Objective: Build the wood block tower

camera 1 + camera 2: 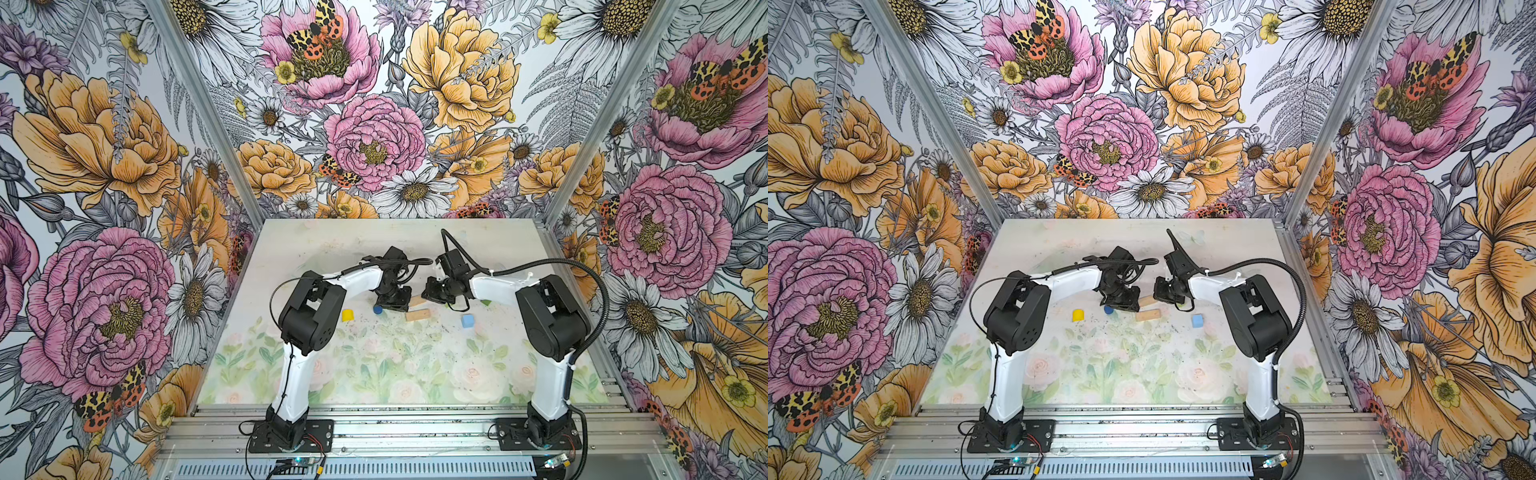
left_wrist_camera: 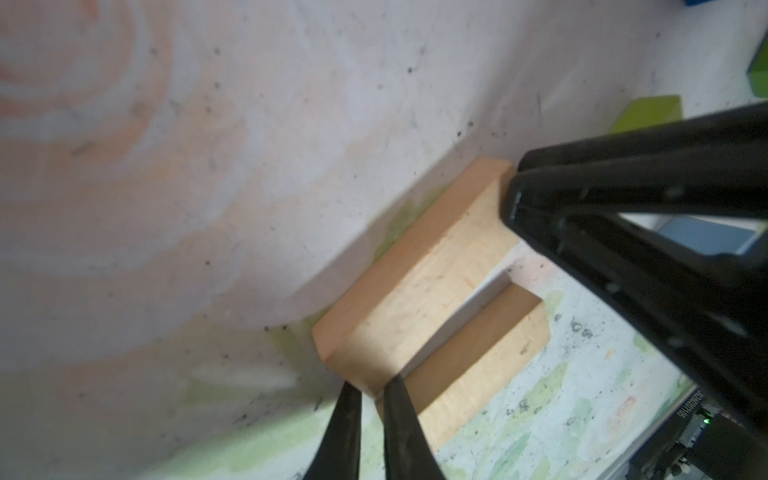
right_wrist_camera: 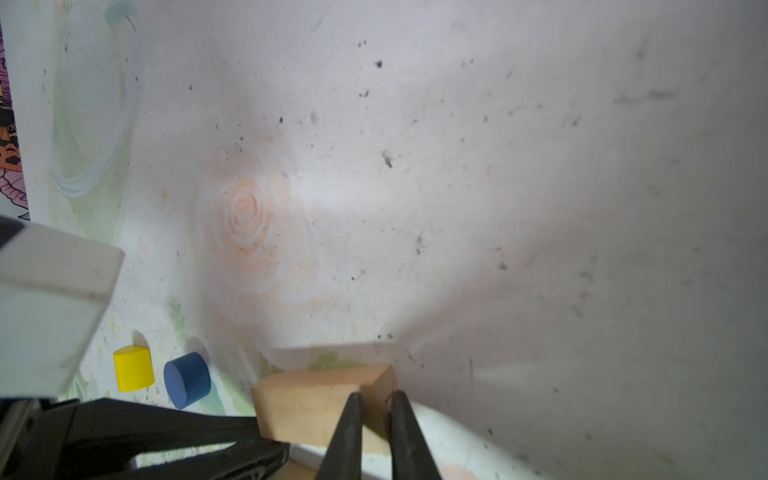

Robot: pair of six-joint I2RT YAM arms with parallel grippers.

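- Bracketing the far tan bar point(image 2: 419, 286) end to end, the two arms meet at mid-table: left gripper point(image 2: 372, 384) at its left end, right gripper point(image 3: 376, 395) at its right end.
- Both sets of jaws are pinched down to a narrow slit, far too tight to straddle the bar's width. The tips sit right at the bar's end corners. Whether they nip a corner or only press against it, I cannot tell.
- My read: slim tips at opposite ends suit squaring or sliding the bar, not lifting it.
- The near tan bar point(image 2: 482, 353) lies just beside the far one, roughly parallel, with a thin gap between them. This looks like the tower's base pair being lined up.
- No tower yet, nothing stacked on the table point(image 1: 374, 374). The yellow half-round point(image 1: 348, 315) and blue cylinder point(image 1: 377, 309) wait left of the bars, with the light blue cube point(image 1: 467, 320) to the right. A green cube point(image 2: 652, 114) shows past the right gripper in the left wrist view.
- The danger is an uneven push that swivels the far bar into its neighbour.
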